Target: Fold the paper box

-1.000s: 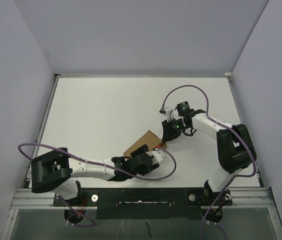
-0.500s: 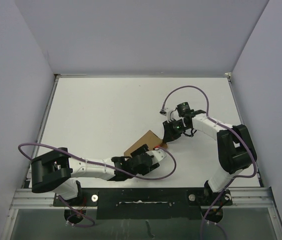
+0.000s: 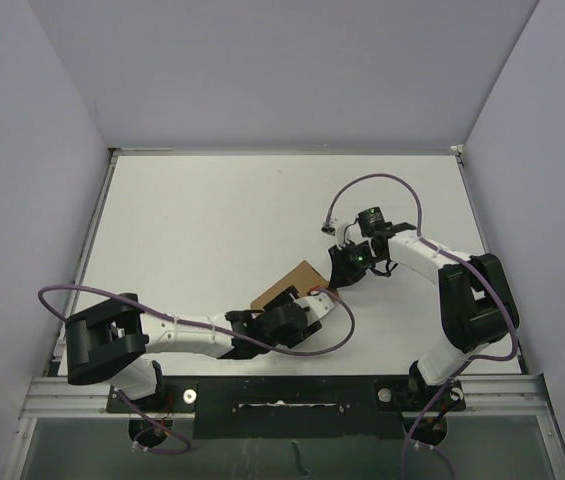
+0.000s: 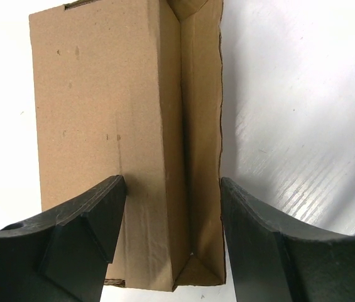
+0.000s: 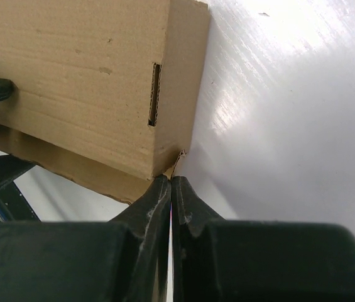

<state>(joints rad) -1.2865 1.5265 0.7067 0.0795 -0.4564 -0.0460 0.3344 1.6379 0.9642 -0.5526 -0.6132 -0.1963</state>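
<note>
The paper box (image 3: 292, 279) is a brown cardboard carton lying flat near the middle front of the table. In the left wrist view the paper box (image 4: 102, 126) shows its lid and an unclosed side flap. My left gripper (image 4: 172, 182) is open and straddles the box's near end. One finger rests on the lid, and the other touches the outer side flap. My right gripper (image 5: 171, 179) is shut, its tips touching the lower corner of the box (image 5: 70, 75) with its thin flap pinched between them. From above, the left gripper (image 3: 306, 302) and right gripper (image 3: 333, 286) meet at the box's right end.
The white tabletop (image 3: 212, 220) is enclosed by grey walls on three sides. Purple cables (image 3: 382, 180) loop off both arms. The arm bases sit on a black rail (image 3: 282, 392) at the near edge.
The right gripper's jaws have closed fully at the box corner. Both grippers and the box have shifted slightly to the right.
</note>
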